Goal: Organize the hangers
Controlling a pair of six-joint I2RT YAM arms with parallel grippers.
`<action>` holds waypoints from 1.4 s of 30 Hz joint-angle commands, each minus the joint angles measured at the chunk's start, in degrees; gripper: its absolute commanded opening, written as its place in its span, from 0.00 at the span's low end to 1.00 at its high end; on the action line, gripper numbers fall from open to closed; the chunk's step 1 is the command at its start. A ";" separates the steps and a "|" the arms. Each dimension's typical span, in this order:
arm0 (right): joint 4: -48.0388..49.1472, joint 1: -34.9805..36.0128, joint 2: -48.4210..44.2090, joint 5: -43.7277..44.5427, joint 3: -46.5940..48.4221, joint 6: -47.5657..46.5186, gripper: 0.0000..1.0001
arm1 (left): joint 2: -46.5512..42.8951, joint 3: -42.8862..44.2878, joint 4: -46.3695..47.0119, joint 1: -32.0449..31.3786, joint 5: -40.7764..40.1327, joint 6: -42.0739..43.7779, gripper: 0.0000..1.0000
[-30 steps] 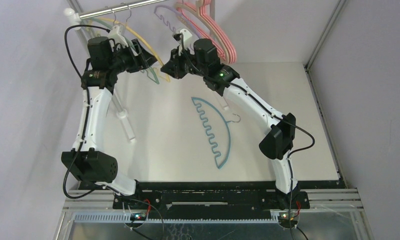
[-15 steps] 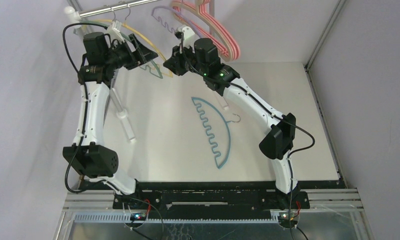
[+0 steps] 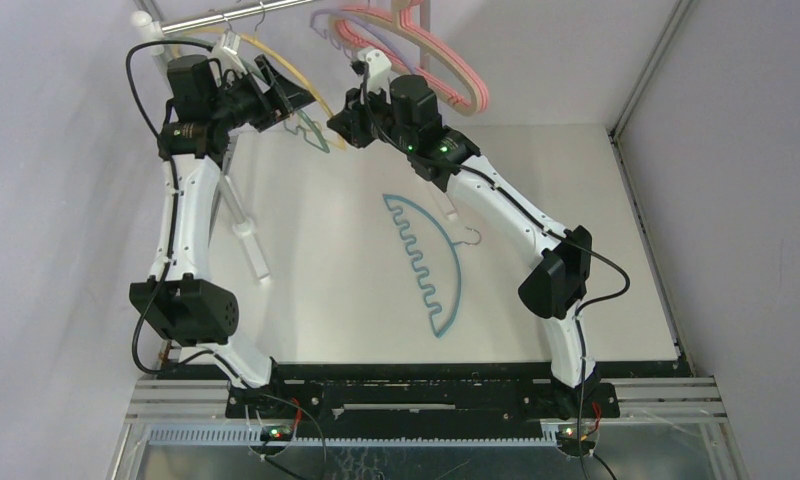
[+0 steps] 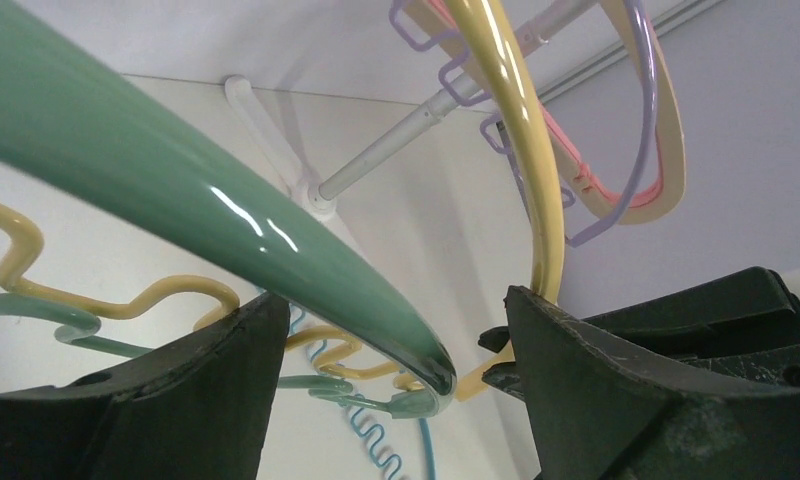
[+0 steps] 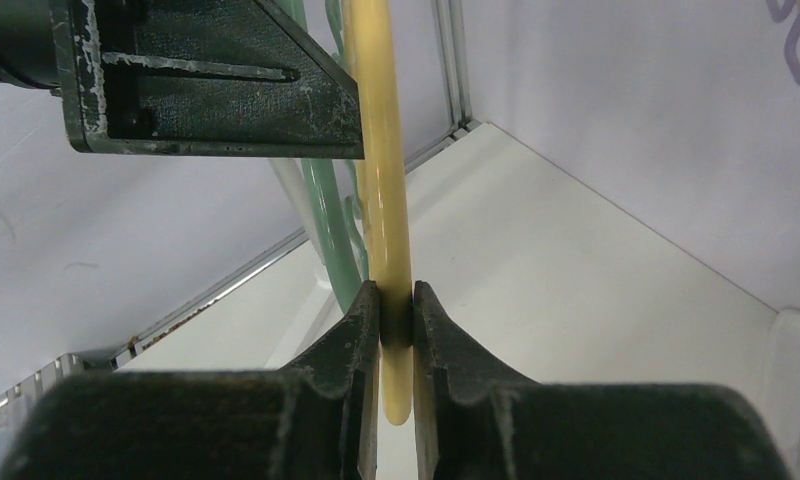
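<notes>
The yellow hanger point(image 3: 276, 72) hangs by its hook from the silver rail point(image 3: 238, 14). My right gripper point(image 3: 340, 126) is shut on its lower end; the right wrist view shows the pads point(image 5: 366, 312) pinching the yellow bar point(image 5: 384, 180). My left gripper point(image 3: 290, 96) is open, and the green hanger point(image 4: 206, 215) passes between its jaws with gaps on both sides; this hanger also shows in the top view point(image 3: 310, 134). Pink and tan hangers point(image 3: 446, 72) and a lavender hanger point(image 3: 338, 24) hang on the rail. A teal wavy hanger point(image 3: 428, 262) lies flat on the table.
The rail's white stand point(image 3: 248, 236) reaches down onto the table beside the left arm. Grey walls close in at the back and both sides. The white tabletop point(image 3: 586, 190) extends to the right of the teal hanger.
My left gripper has risen and swung toward the rail with the green hanger between its jaws. My right gripper has shifted slightly up and back with the yellow hanger. The pink hangers have swung.
</notes>
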 commanded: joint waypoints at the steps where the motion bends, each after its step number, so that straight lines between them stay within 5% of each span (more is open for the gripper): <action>1: -0.68 -1.33 -0.21 2.13 0.78 -0.26 0.01 | -1.31 2.04 10.41 1.58 -4.02 -2.79 0.85; 4: -0.52 -1.33 -0.13 2.18 0.73 -0.18 0.01 | -2.50 -0.17 14.93 1.60 -5.64 -1.40 0.86; 12: -0.66 -1.42 -0.45 2.31 0.69 -0.09 0.01 | 2.03 6.29 8.45 1.55 -3.74 6.56 0.87; 29: -0.54 -1.44 0.45 3.26 1.36 0.17 0.03 | 1.66 4.44 10.78 1.54 4.28 3.62 0.87; 42: -0.71 -2.12 -0.04 5.37 1.21 0.70 0.14 | -1.35 2.30 5.88 1.57 7.38 7.81 0.88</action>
